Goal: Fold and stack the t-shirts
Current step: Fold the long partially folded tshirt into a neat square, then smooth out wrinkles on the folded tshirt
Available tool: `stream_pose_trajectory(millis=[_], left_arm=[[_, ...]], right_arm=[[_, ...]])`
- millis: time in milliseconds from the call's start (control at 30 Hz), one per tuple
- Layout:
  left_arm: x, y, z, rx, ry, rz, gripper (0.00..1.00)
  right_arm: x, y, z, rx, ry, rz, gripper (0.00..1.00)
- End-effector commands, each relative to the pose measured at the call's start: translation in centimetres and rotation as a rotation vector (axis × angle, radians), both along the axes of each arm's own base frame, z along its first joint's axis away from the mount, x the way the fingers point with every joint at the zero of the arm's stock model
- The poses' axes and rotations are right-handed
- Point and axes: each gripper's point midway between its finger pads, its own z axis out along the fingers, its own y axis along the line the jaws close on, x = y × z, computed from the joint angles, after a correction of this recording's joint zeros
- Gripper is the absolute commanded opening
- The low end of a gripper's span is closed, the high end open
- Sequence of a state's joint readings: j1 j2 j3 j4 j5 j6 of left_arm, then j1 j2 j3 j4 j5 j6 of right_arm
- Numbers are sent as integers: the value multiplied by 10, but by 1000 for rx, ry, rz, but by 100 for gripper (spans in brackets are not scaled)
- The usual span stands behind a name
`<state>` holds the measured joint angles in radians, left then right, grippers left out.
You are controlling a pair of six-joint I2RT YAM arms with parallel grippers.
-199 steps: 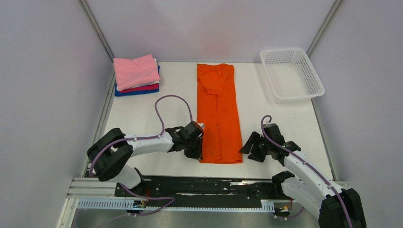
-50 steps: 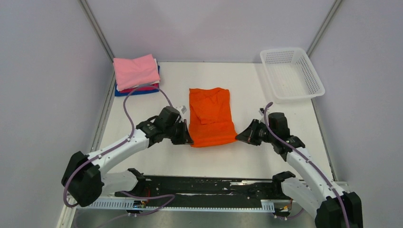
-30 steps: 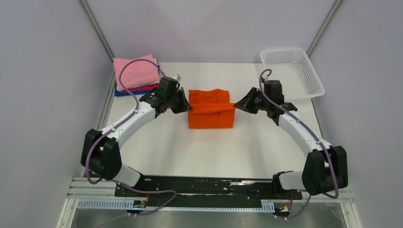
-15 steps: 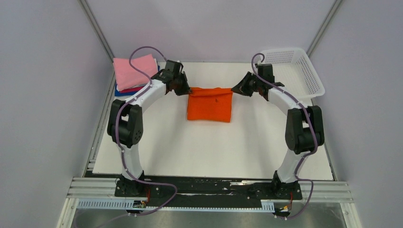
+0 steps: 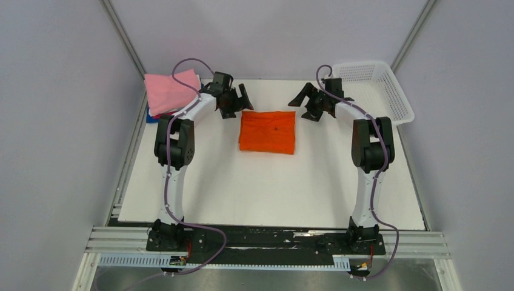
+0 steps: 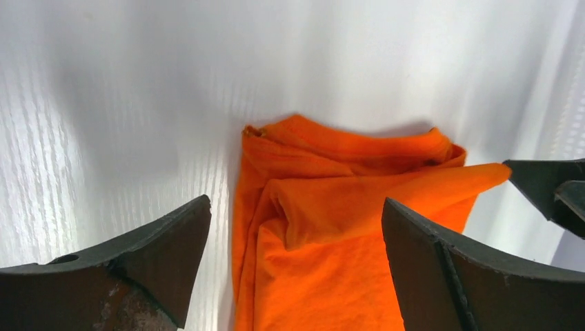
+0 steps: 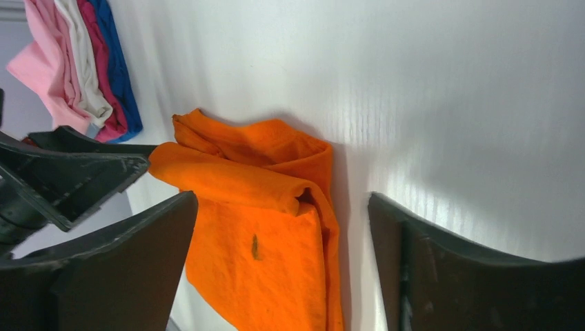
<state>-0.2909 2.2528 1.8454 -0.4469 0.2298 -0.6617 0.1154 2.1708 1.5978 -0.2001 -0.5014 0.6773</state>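
Observation:
The orange t-shirt point(image 5: 267, 131) lies folded into a flat square on the white table point(image 5: 254, 188), toward the back middle. My left gripper point(image 5: 240, 103) stands open just off its far left corner, holding nothing. My right gripper point(image 5: 305, 104) stands open off the far right corner, also holding nothing. In the left wrist view the orange t-shirt point(image 6: 345, 248) lies under the open left gripper point(image 6: 295, 203). The right wrist view has the shirt point(image 7: 269, 262) below the open right gripper point(image 7: 283, 196). The other folded t-shirts point(image 5: 171, 94), pink on top, are stacked at the back left.
A white mesh basket point(image 5: 376, 91) stands at the back right, close behind my right arm. The stack of shirts point(image 7: 76, 62) sits right beside my left arm's forearm. Grey walls close in the table on the left, back and right.
Both grippers have opened and let go of the orange shirt's far edge. The shirt has dropped flat as a folded square. Both arms stretched a little farther back.

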Motion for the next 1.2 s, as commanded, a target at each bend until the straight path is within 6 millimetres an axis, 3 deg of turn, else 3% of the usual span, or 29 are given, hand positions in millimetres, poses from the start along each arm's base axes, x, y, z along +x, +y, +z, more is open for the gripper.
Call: stream_pose_trajectory(millis=[0,167,200,233,333,433,567,700,733,767,800,833,967,1000,1033,1067,1100,1133,1167], left_arm=[[9,-8,71,-71,-155,-52,100],[-26,-30,97,-175,-200,-145,100],[-39,-37,89,-182,-175,-173,100],[-45,-44,94,-206,-183,-200,100],[-67,-60,77,-227,-140,-247,100],[-66,-64,61,-229,-109,-240,100],[-27,-62,43,-170,-140,-183,100],[13,-55,11,-79,-120,-115,100],[12,-46,-22,-18,-45,-90,100],[24,-45,-14,-10,-64,-77,100],[20,-40,-34,16,-12,-65,100],[22,-39,-35,13,-6,-61,100],[0,-41,-62,-17,83,-83,100],[-4,-41,-58,-26,86,-84,100],[-16,-38,-70,-17,123,-82,100],[-20,-36,-62,-19,117,-79,100],[-34,-29,-75,4,154,-67,100],[-38,-26,-63,7,137,-61,100],[-51,-18,-75,29,161,-51,100]], right_arm=[[3,5,61,-4,-164,34,100],[-40,28,70,41,-165,107,100],[-49,36,72,62,-168,130,100],[-55,42,73,81,-171,148,100],[-62,55,69,108,-163,170,100],[-54,60,66,127,-171,164,100],[-31,64,57,141,-174,150,100],[0,65,39,123,-185,128,100],[9,66,32,111,-191,122,100],[19,64,22,93,-190,108,100],[25,64,13,87,-175,104,100],[27,65,-2,86,-137,111,100],[17,71,-23,107,-75,132,100],[10,70,-30,100,-53,127,100],[2,68,-35,90,-35,122,100],[-5,66,-37,82,-23,116,100],[-15,63,-40,71,-7,106,100],[-24,60,-41,62,4,96,100],[-36,57,-42,55,19,89,100]])
